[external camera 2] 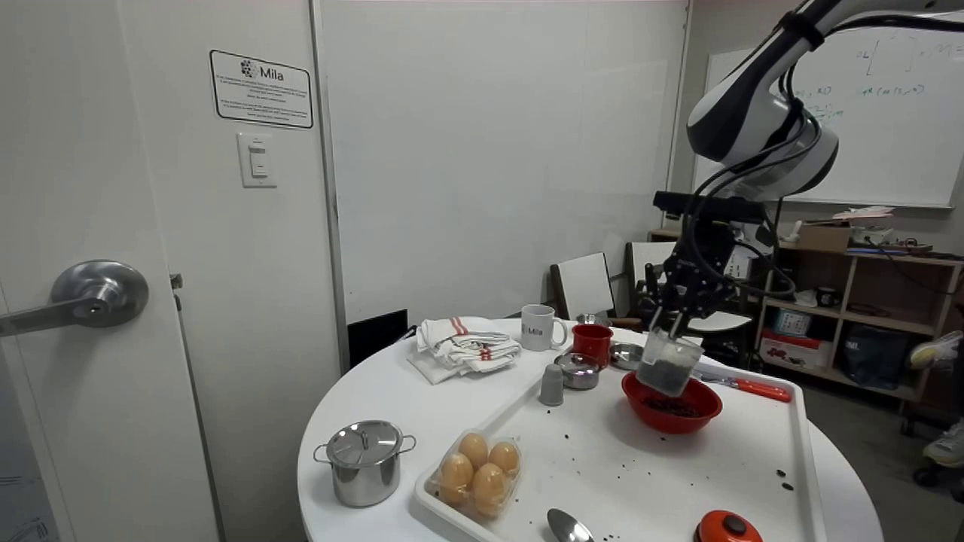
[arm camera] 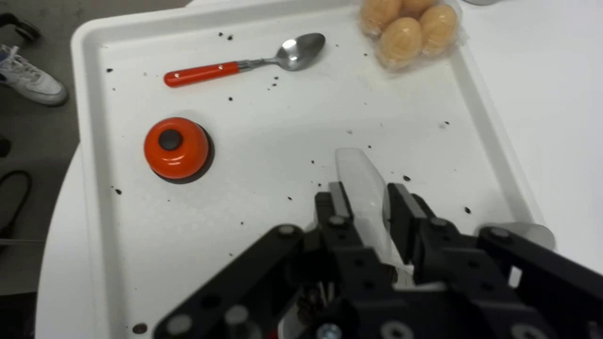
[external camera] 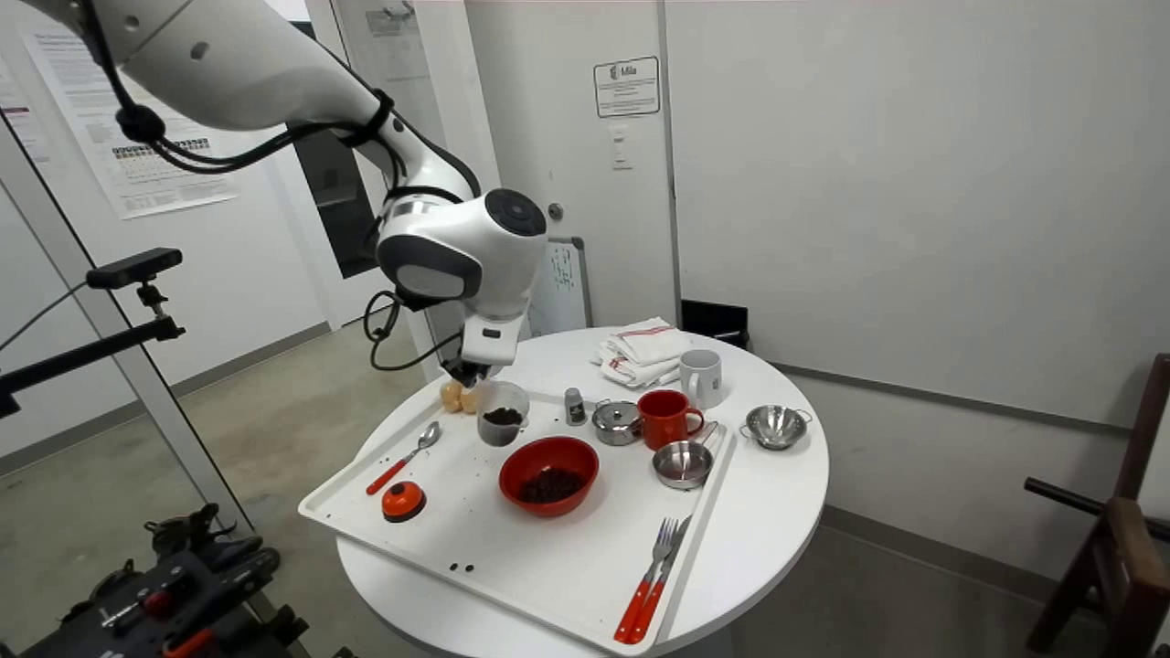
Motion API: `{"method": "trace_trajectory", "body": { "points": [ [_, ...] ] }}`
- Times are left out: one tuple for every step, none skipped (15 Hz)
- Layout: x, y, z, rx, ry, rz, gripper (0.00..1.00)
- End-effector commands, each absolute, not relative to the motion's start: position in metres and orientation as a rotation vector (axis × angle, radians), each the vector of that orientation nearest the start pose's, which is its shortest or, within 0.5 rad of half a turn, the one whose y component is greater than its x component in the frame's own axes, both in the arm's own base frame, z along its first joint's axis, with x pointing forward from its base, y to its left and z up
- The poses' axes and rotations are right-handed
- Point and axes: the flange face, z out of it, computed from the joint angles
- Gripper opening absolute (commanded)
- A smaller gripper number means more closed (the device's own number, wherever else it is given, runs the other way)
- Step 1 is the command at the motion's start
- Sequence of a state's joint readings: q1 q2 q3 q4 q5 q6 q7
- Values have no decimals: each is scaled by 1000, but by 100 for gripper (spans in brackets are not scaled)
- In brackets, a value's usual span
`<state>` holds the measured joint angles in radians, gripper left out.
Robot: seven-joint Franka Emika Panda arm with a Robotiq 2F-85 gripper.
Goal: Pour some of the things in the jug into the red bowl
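Observation:
The jug is a small see-through vessel with dark bits in its lower part; it also shows in an exterior view. It hangs above the tray, slightly tilted. My gripper is shut on the jug's pale handle; the gripper also shows in both exterior views. The red bowl sits on the tray with dark bits in it. In an exterior view the jug overlaps the bowl. In the wrist view the arm's fingers hide most of the jug and nearly all the bowl.
The white tray bears scattered dark bits, eggs, a spoon, an orange bell, a grey shaker, a lidded pot, red mug, small pan, fork and knife. Towels lie behind.

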<state>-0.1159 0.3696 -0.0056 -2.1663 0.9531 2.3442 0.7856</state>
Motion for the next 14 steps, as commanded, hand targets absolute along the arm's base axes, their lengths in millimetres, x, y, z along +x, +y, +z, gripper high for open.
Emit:
{"method": "trace_trajectory", "body": {
  "points": [
    [546,-51,188,-1751,1772,667,10],
    [545,-51,184,-1733,1751,722,10],
    [544,-53,182,-1701,1759,755,10],
    [537,-47,184,-1747,1808,700,26],
    [537,-49,181,-1733,1801,728,26],
    [538,-51,179,-1725,1799,738,11],
    [531,-46,174,-1792,1767,796,12],
    [527,-42,169,-1834,1733,864,11],
    [526,-40,167,-1847,1706,912,12],
    [525,-39,167,-1859,1675,960,12],
    [526,-39,167,-1859,1659,995,11],
    [526,-40,168,-1853,1650,1017,11],
    [527,-45,171,-1836,1637,1037,11],
    [528,-49,173,-1821,1624,1053,11]
  ]
}}
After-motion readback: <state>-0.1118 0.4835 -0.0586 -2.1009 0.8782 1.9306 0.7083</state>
